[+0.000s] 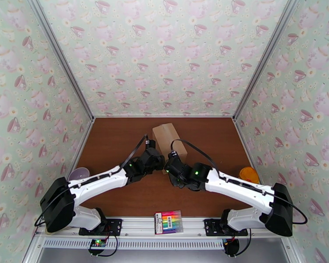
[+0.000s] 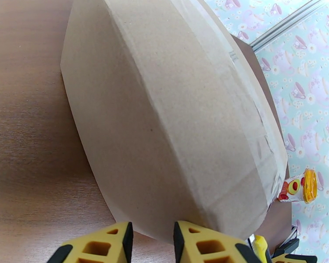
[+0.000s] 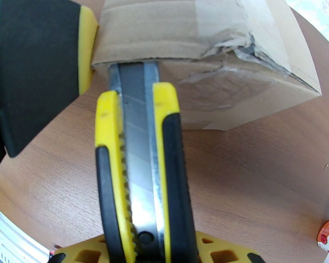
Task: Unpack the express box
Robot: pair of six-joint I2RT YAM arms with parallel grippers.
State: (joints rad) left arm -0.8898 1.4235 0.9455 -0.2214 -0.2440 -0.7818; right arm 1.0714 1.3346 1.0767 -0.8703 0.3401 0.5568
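Plain tan corrugated cardboard express box lies flaps shut at mid-table, just beyond both wrists, with its long axis running away from the arms. Right gripper is clamped on a yellow-and-black snap-off utility knife. Its steel blade is extended, tip at the box's near end just under the flap edge; this reads as lining up to slit the clear packing tape over the seam. Tape at that near end is ragged and crumpled. Left gripper has its fingers parted, the box's lower edge between them, nothing held. It sits at the box's near-left corner, contact uncertain, likely bracing against the blade's push. No print seen on the box. The flat pack of rainbow-coloured markers on the front rail carries a label, too small to read.
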